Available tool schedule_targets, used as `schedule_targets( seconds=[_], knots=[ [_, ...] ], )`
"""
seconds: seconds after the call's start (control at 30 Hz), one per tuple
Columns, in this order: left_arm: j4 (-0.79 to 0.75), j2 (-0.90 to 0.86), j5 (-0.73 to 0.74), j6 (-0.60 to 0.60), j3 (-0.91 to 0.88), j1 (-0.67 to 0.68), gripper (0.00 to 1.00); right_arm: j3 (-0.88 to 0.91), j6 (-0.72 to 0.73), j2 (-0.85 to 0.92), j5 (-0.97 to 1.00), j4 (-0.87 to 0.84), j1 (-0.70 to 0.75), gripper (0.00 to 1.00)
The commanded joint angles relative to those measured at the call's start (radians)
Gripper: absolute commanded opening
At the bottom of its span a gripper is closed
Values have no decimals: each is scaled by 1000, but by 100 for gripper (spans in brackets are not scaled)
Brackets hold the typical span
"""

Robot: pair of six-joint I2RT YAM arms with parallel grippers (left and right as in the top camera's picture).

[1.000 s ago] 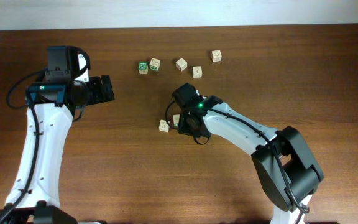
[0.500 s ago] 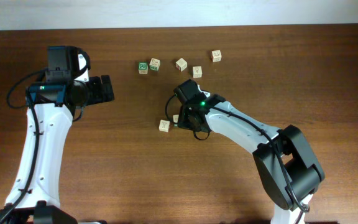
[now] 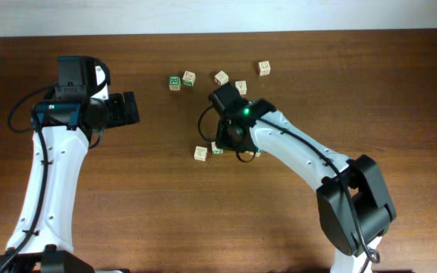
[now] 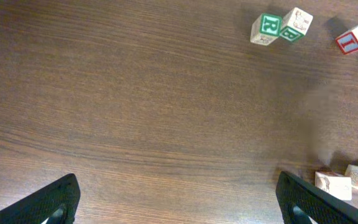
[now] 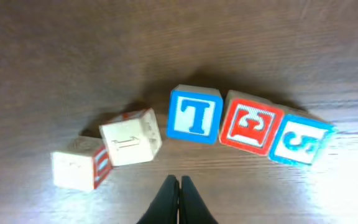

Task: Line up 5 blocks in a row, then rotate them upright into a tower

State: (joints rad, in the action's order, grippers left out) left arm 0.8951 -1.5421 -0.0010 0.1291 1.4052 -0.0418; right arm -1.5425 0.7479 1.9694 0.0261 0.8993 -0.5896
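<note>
Right wrist: right gripper (image 5: 179, 188) pinched shut, empty, near blue T block (image 5: 194, 115); red block (image 5: 252, 129) touching it. Left wrist: left gripper (image 4: 176, 190) wide, empty.

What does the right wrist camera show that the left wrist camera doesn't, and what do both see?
Only the right wrist: the right end effector, shut and empty, plus the red block and the blue block next to it. Only the left wrist: the open left end effector, the green R cube and the green-marked block beside it. Both: the blue T block on the wooden table.
</note>
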Motion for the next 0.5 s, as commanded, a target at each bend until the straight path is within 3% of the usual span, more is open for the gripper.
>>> schedule_targets(
  seconds=[0.0,0.2,0.47],
  knots=[
    [1,1,-3,13,19,-7,99,-21,-6,-19,31,106,74,4],
    [1,1,-3,13,19,-7,99,106,20,-16,31,133,186,4],
    [1,1,-3,13,19,-7,99,217,-14,-16,31,-53,197,4]
  ],
)
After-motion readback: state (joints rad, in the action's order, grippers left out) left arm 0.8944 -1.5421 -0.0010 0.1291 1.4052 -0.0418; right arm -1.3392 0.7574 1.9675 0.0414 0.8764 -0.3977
